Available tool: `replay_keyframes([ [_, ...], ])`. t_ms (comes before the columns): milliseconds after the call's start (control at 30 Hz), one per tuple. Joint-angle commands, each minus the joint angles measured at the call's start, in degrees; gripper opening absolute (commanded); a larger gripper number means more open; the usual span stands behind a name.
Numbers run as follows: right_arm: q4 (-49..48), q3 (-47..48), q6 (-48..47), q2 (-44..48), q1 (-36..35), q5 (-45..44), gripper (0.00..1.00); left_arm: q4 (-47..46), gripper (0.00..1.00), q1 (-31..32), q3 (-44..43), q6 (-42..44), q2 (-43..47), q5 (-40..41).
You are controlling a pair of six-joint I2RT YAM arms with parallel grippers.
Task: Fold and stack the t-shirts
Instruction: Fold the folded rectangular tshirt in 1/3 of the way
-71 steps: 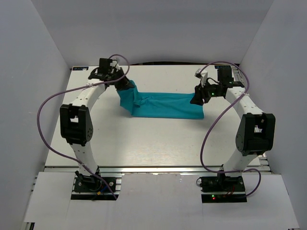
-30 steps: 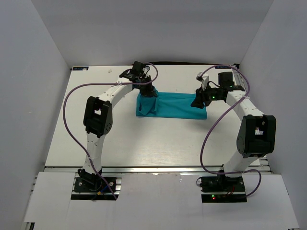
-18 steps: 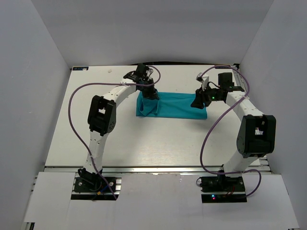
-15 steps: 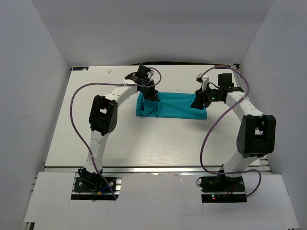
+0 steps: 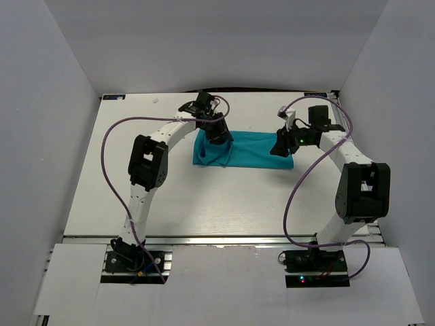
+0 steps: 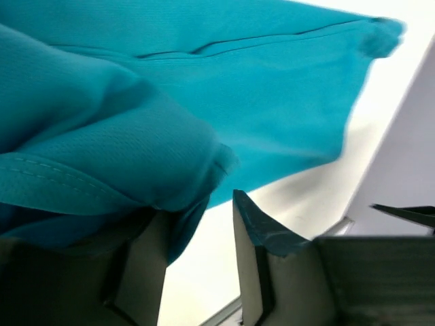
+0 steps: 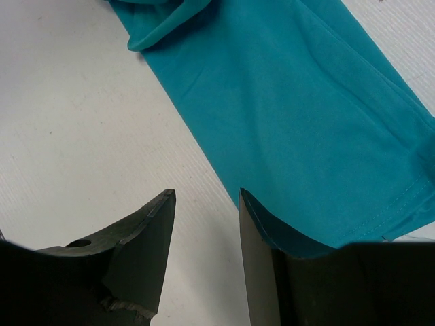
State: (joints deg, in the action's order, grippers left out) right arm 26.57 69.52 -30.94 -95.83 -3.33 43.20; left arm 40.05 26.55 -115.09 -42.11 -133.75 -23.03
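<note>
- Where the top camera looks down, the teal t-shirt [image 5: 248, 151] lies as a long band on the far half of the white table [image 5: 204, 204]. The left gripper [image 5: 219, 134] is over its bunched left end. The right gripper [image 5: 280, 147] is at its right end.
- From the left wrist, a thick fold with a stitched hem slumps over one finger [image 6: 139, 265]. The other finger [image 6: 255, 238] stands clear, and bare table shows in the gap. The jaws are apart and pinch nothing.
- From the right wrist, the jaws are parted with bare table between them. The shirt runs diagonally, and its hemmed corner passes behind one finger [image 7: 265, 258]. Whether that finger touches the cloth cannot be told.
</note>
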Motion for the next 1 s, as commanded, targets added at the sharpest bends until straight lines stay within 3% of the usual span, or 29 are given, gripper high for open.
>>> replay_keyframes([
  [0, -1.4, -0.4, 0.4, 1.7, 0.4, 0.3, 0.49, -0.2, 0.52, 0.4, -3.7, -2.4, 1.4, -3.3],
  [100, -1.4, -0.6, 0.4, 1.6, 0.3, 0.3, 0.49, -0.2, 0.57, 0.4, -5.5, -3.3, 1.8, -4.6],
  [333, -1.4, 0.2, 0.4, 1.3, 0.3, 0.4, 0.49, -0.2, 0.58, 0.6, -8.6, -5.4, 2.1, -9.4],
  [567, -0.6, 0.7, -0.1, 1.3, 0.3, 1.4, 0.49, -0.2, 0.56, -0.2, -13.2, -3.3, 4.9, -8.6],
  [700, -0.1, 1.1, -0.6, 1.1, -0.2, 2.0, 0.49, -0.2, 0.56, -0.9, -9.7, -0.8, 8.7, -7.2],
  [967, -0.2, 2.2, -0.1, 0.3, -0.4, 2.3, 0.48, -0.1, 0.58, -1.0, -3.6, 0.4, 7.4, -13.2],
])
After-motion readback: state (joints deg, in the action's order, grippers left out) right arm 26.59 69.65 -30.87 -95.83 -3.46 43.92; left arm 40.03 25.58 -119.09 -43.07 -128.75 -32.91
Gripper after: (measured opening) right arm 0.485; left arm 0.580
